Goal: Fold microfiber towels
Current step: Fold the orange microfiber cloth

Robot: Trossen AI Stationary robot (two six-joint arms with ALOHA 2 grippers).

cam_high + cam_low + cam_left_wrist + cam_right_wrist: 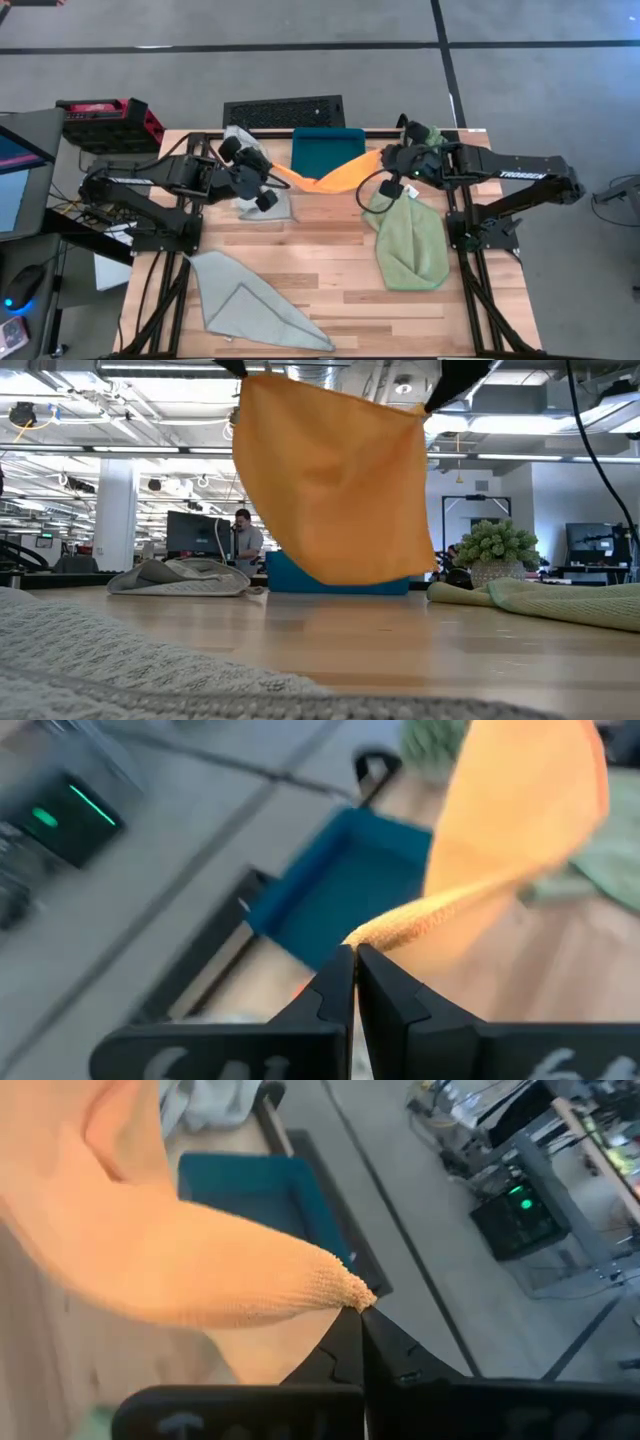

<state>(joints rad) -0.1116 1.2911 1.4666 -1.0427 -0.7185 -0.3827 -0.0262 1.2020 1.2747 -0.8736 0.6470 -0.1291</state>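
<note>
Wooden slatted table (320,255), seen from above and at tabletop level. Behind it, an open office hall with ceiling ducts, monitors and a person at a desk (243,532). Bears, in descending size:

Light green towel (410,245), spread loosely toward the right side. Pale grey-blue towel (245,300) near the front edge, one corner turned over. Orange towel (335,480), lifted clear of the table and stretched between the two grippers, hanging as a sheet in front of the teal tray (325,150). Second grey-blue towel (268,205), bunched beneath the left arm. Spiky green plant (497,545) at the far right corner.

Left gripper (355,955): fingers pressed together, pinching one top corner of the orange towel. Right gripper (360,1312): likewise closed tight on the opposite top corner.

Handling, judged from drape: light, wholly limp, no stiffness to keep a crease unaided; looped pile likely grippy rather than slippery, not fragile. Best taken at corners or along a hem, as here, so that the sheet hangs flat. Likely to sag or twist if the corners draw together unevenly. Smooth bare wood between the green and grey-blue towels probably suited to laying flat.
</note>
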